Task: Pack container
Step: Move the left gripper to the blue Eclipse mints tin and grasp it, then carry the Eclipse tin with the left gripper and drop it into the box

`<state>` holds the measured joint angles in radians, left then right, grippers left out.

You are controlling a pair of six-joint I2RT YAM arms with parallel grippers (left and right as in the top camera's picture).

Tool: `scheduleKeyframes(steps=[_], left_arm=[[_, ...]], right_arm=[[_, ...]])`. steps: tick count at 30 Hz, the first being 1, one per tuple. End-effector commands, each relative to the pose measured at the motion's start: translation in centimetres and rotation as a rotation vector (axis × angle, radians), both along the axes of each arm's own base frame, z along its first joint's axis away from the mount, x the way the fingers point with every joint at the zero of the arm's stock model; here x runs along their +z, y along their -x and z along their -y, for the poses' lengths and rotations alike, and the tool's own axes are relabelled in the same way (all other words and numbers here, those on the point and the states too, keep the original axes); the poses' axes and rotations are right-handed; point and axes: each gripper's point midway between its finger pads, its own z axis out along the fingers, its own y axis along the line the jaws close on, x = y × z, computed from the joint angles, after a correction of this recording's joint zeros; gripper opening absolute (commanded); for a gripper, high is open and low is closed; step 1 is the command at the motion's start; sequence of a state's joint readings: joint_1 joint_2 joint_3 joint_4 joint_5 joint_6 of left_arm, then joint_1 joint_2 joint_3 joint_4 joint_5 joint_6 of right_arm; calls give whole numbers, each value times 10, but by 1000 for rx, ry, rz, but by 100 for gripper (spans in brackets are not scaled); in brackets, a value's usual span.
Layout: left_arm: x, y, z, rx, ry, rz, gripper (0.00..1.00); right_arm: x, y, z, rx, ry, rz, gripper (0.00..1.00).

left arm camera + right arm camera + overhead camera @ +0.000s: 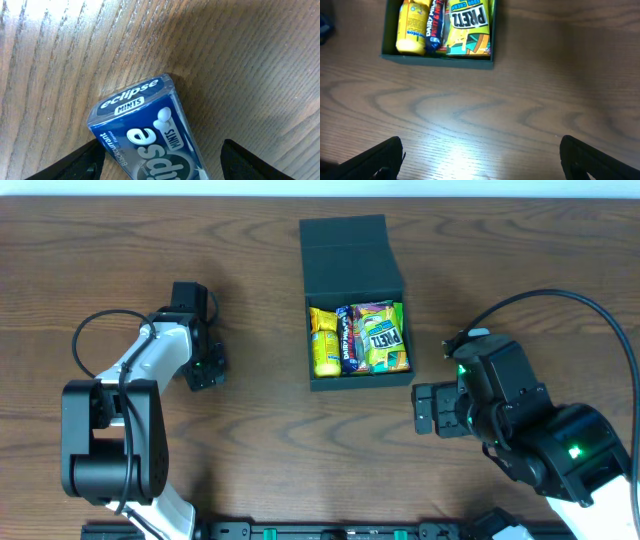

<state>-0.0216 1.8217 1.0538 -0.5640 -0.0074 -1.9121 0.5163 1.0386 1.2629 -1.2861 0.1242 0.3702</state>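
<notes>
Mints (145, 135) sit between the open fingers (75, 162) of the left hand (160, 150), not gripped yet. Next it likely must squeeze, then carry them to the container (345, 255). Right hand (480, 155) gapes wide, empty.

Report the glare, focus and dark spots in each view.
Overhead: even light, sharp throughout, no glare on the container. Left wrist: the Eclipse mints pack is crisp, the table at upper left washed pale by glare, the left fingers dark and blurred. Right wrist: a bright sheen on the table, the Pretz packet slightly soft, the right fingers nearly black.
</notes>
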Motion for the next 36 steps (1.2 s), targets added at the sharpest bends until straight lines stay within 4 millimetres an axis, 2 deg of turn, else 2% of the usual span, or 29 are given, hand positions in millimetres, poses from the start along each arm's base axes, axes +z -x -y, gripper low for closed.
scheduleKeyframes(steps=[1, 4, 9, 12, 14, 16, 21, 26, 30, 32, 36], left_arm=[[-14, 7, -4, 6, -22, -44, 67], [-14, 7, -4, 6, -22, -44, 50], [-14, 7, -4, 5, -23, -44, 42], [-14, 7, -4, 5, -22, -44, 23], [-14, 7, -4, -10, -25, -44, 17], [-13, 3, -4, -51, -29, -32, 6], [-1, -39, 5, -370, -53, 119, 6], [29, -75, 11, -671, -148, 206, 6], [57, -102, 24, -893, -235, 272, 6], [73, -113, 40, -1011, -280, 304, 6], [102, -129, 85, -1316, -399, 368, 6]], right_arm=[[3, -1, 2, 1, 6, 12, 99], [3, -1, 2, 1, 6, 12, 99], [3, -1, 2, 1, 6, 12, 99], [3, -1, 2, 1, 6, 12, 99], [3, -1, 2, 1, 6, 12, 99], [3, -1, 2, 1, 6, 12, 99], [3, -1, 2, 1, 6, 12, 99], [3, -1, 2, 1, 6, 12, 99], [3, -1, 2, 1, 6, 12, 99], [3, -1, 2, 1, 6, 12, 99], [3, -1, 2, 1, 6, 12, 99]])
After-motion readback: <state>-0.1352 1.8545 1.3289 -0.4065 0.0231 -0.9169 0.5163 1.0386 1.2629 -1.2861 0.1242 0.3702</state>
